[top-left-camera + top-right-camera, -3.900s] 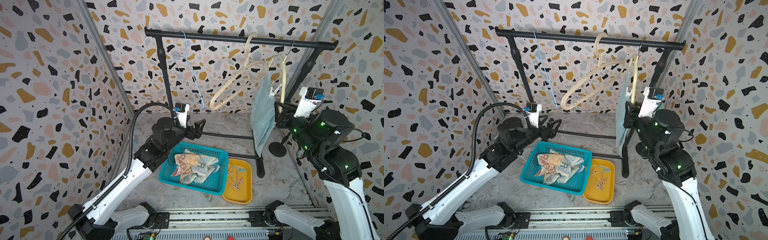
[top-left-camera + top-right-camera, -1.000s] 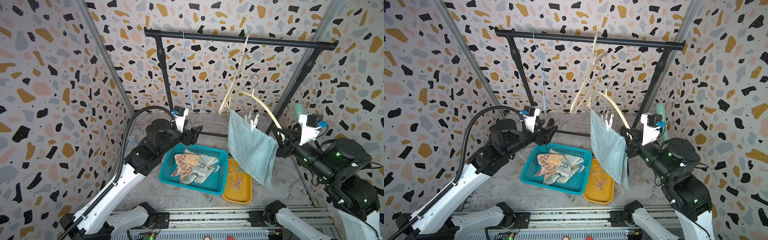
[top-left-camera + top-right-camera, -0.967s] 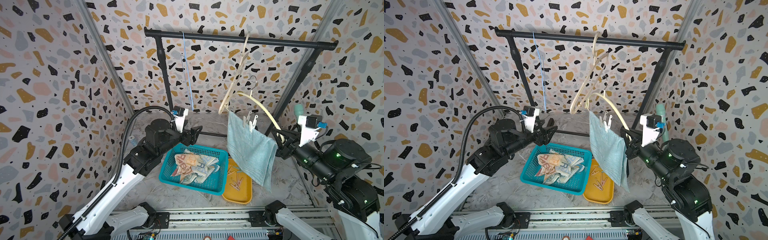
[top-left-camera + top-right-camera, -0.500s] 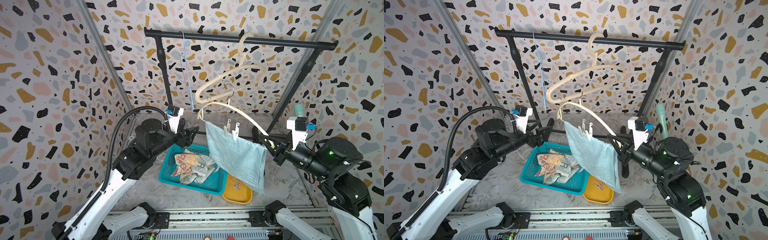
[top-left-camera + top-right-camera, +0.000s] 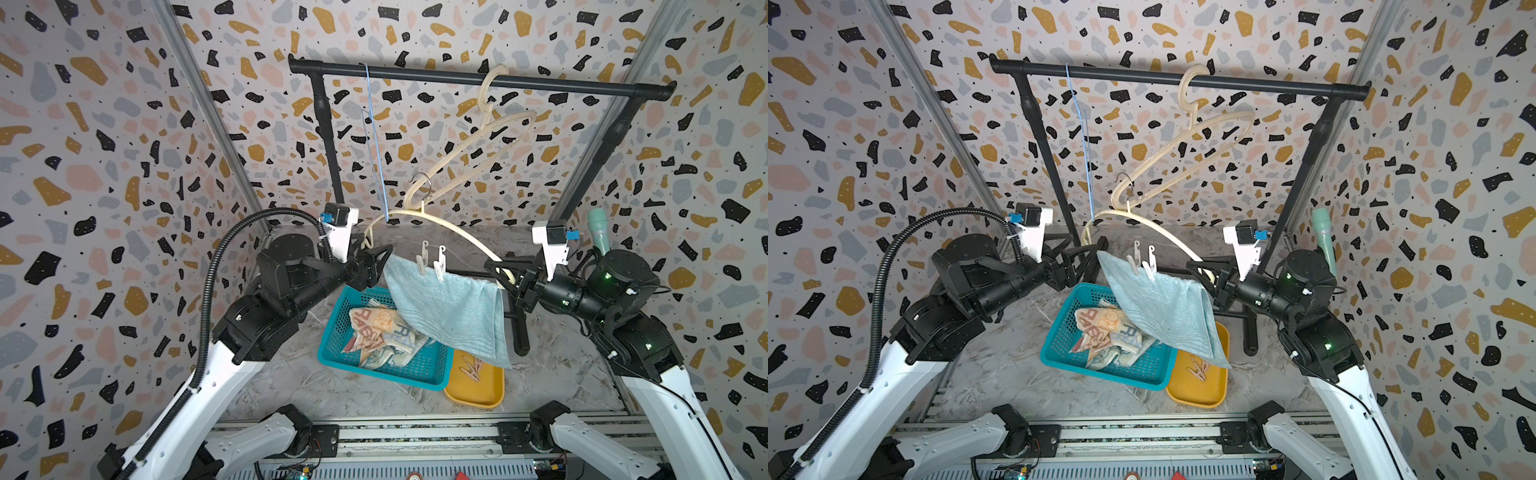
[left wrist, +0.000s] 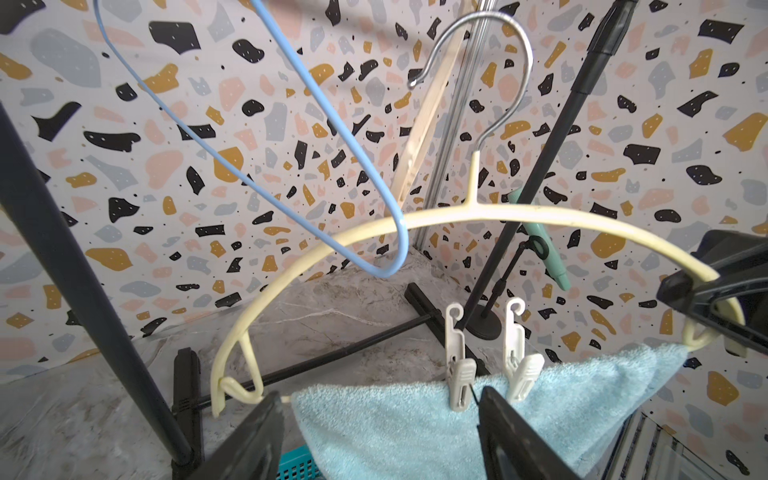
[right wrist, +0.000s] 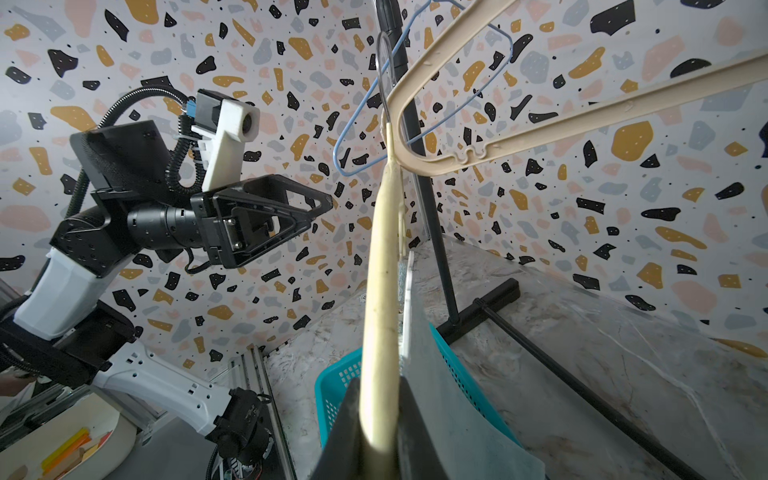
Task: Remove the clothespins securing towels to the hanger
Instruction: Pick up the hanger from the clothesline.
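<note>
Cream hanger (image 6: 519, 211), curved: is being held with its long axis running across the scene from the left gripper (image 5: 379, 268) to the right gripper (image 5: 498, 275), with the arch uppermost and the metal hook (image 6: 528, 62) pointing up beside the lower end of the beige hanger (image 5: 490, 137). Whether the two are hooked together cannot be told. The hanger's right-hand end is being clamped between the right gripper's closed fingers (image 7: 343, 434), as is being shown in the right wrist view. Light-blue towel (image 5: 449, 307): is being carried over the hanger's lower bar, with its free edge hanging down in front of the teal basket (image 5: 332, 332) and the yellow tray (image 5: 478, 392). White clothespins (image 6: 457, 365), two: are being pinned side by side on the towel's upper edge, with long axes upright, hooked tails pointing up and jaws down on the cloth. Left gripper: its fingers (image 6: 249, 440) are being held well apart at the level of the towel's top edge, by the towel's left corner and clearly short of the nearer clothespin. Contact with the towel cannot be told. Basket contents: crumpled cloths (image 5: 374, 332), with the orange letters "RAB" being shown on one of them. Tray contents: loose clothespins (image 5: 471, 368), whose colours are too small to be told. Beige hanger and blue wire hanger (image 5: 376, 145): both are being borne on the black rail (image 5: 457, 77).
</note>
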Controlling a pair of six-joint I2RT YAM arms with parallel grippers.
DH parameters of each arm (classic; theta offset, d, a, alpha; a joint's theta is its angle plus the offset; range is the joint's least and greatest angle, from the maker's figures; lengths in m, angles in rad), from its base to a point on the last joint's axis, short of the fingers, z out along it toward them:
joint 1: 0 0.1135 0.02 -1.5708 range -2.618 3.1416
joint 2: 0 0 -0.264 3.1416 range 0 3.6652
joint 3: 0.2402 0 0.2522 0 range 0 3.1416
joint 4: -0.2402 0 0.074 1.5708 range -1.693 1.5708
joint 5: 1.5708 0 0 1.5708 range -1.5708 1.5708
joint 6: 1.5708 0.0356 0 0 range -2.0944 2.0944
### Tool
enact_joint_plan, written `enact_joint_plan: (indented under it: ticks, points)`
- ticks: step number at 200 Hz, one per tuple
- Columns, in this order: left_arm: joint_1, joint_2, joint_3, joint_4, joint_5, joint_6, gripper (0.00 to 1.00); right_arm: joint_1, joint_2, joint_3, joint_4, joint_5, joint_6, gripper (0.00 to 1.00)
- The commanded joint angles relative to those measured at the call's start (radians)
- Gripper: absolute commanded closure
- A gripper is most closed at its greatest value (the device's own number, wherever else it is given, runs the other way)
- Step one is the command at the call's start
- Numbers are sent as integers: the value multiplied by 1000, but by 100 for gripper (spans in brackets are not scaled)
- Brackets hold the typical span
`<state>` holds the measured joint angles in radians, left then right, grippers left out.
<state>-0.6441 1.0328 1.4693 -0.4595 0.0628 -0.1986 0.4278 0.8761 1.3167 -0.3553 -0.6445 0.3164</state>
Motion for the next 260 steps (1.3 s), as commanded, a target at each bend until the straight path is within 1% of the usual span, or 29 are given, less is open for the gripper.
enact_joint_plan:
  ticks: [1,17,44,60,84,134,189,216,233,260]
  points:
    - [3,8,57,31,-21,0,28,9,-1,23,184,-57,30,100]
    - [4,26,91,25,-27,1,28,29,23,31,210,-69,33,100]
    - [4,46,132,16,-47,-3,29,84,66,51,225,-50,11,100]
    - [4,50,125,17,-46,-4,29,112,73,55,218,-7,-7,100]
    - [4,43,100,23,-47,-7,29,116,66,55,201,31,-25,100]
    - [4,53,97,51,-94,-22,29,135,86,49,219,8,-22,100]
    - [4,77,138,61,-137,-30,29,175,135,65,268,-15,-26,100]
    - [4,77,121,61,-158,-31,30,196,147,42,298,-13,-23,100]
    - [4,67,101,62,-177,-41,32,212,153,23,308,-8,-23,100]
    - [4,37,39,72,-207,-58,35,224,143,-42,368,-5,1,100]
